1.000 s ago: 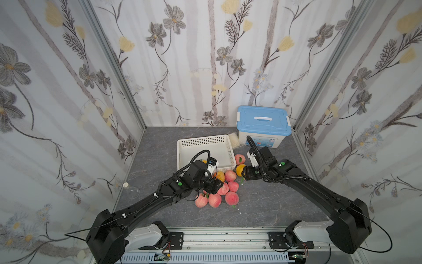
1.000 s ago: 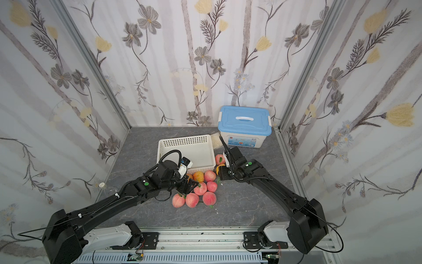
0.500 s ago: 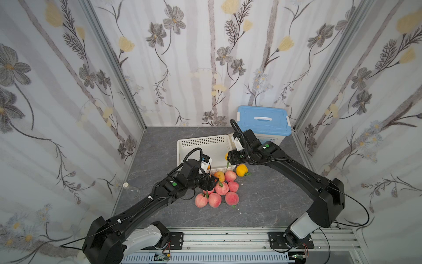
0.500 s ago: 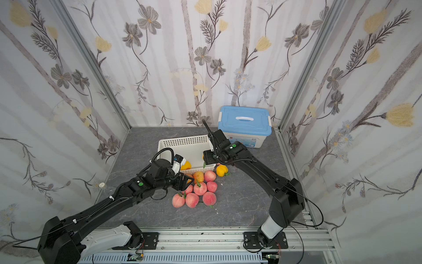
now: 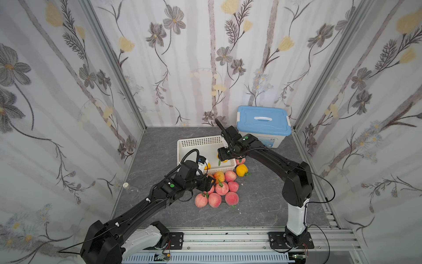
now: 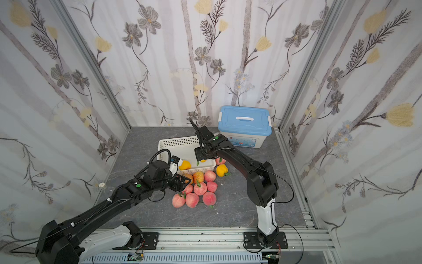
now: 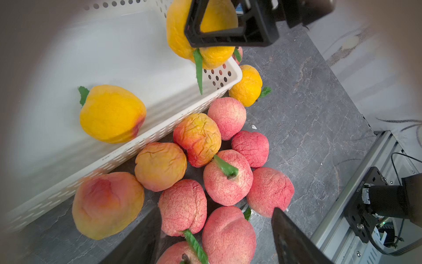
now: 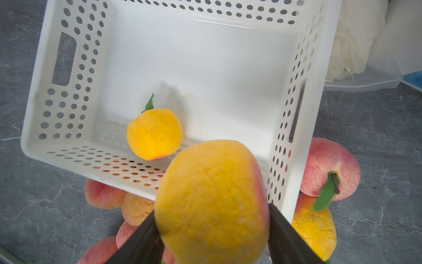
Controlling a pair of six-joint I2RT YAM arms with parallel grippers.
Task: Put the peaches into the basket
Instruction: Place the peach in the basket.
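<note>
My right gripper [image 5: 222, 157] [image 8: 212, 217] is shut on an orange-yellow peach [image 8: 212, 194] [image 7: 212, 57]. It holds this peach above the front right corner of the white perforated basket [image 5: 194, 144] [image 8: 68, 91]. Another yellow peach [image 5: 207, 166] [image 8: 155, 134] [image 7: 112, 114] lies inside the basket. Several pink and orange peaches [image 5: 221, 188] [image 6: 200, 188] sit in a pile on the table in front of the basket. My left gripper [image 5: 211, 180] [image 7: 215, 219] hangs open just over the pile's left side, its fingers either side of pink peaches without gripping any.
A yellow peach [image 5: 241, 170] and a pink one [image 5: 240, 161] lie by the basket's right side. A white box with a blue lid [image 5: 263, 123] stands at the back right. A small clear bottle [image 5: 127, 188] is at the left wall. The metal rail [image 5: 228, 235] runs along the front.
My right gripper has carried the yellow peach from the table right of the basket up and leftward over the basket. My left arm has shifted only slightly and stays open over the pile.
</note>
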